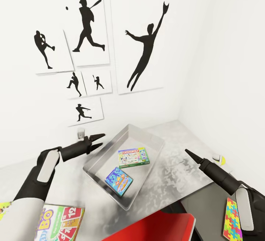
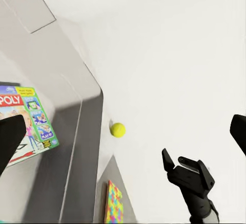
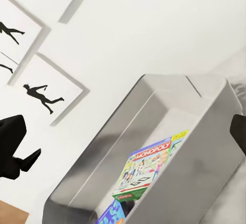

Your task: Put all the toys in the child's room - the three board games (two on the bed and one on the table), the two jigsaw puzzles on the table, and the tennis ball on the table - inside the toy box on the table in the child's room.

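In the toy box (image 1: 96, 158), 2 board games (image 1: 133, 157) lie flat.

Toy box (image 1: 147, 136): holds blue (image 1: 119, 181), white-green (image 1: 133, 157) board games; SKIP-BO (image 1: 60, 222) outside.

White walls meet in a corner (image 1: 180, 116); baseball silhouette prints (image 1: 88, 31) hang there; possibly a red chair (image 1: 162, 226) below.

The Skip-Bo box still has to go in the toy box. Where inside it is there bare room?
The toy box floor is bare at its far end, between the white-and-green game and the back wall, and along the left wall beside the blue game. The middle is crowded, where the two games lie nearly corner to corner.
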